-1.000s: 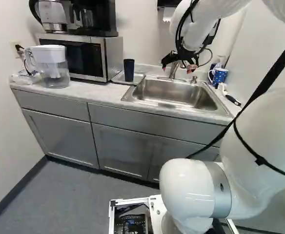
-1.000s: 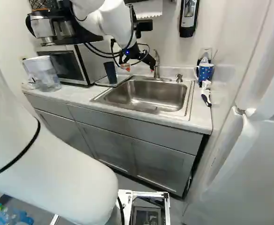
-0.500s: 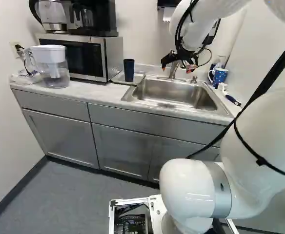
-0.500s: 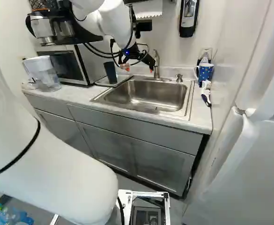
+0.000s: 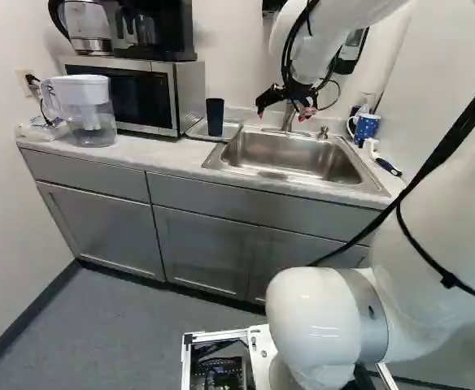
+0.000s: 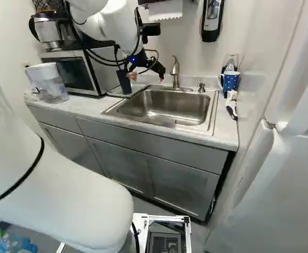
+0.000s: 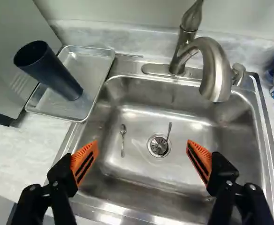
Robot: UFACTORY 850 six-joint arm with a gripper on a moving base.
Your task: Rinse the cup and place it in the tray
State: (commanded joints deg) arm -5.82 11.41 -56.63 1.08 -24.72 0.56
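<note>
Cup (image 5: 215,119) in plain dark navy, tall and slim, with a wide round mouth and sides that taper to a narrower base, stands just left of the frame's upper middle in the left base view. It is upright on its base in the shallow metal tray (image 7: 92,60), mouth up, between the microwave (image 5: 136,97) and the sink (image 5: 290,158). Its surface looks smooth; the inside is too dark to say for sure whether anything is in it. The tray lies on the light countertop (image 5: 152,153) beside the sink. The white arm (image 5: 311,45) comes in from the upper right of the left base view and bends downward, so that the hand (image 5: 281,114) hangs over the rear part of the sink, near the faucet (image 6: 175,74). In the right base view it reaches in from the upper left, and the cup shows close beside the wrist's cables. The wrist view looks down into the basin, where the hand (image 7: 142,143) has its two orange pads (image 7: 85,161) spread wide apart with nothing held between them. Beyond them, on the basin floor, lie a small spoon (image 7: 123,139) and the drain (image 7: 159,146), with another utensil (image 7: 168,132) sticking out of it.
</note>
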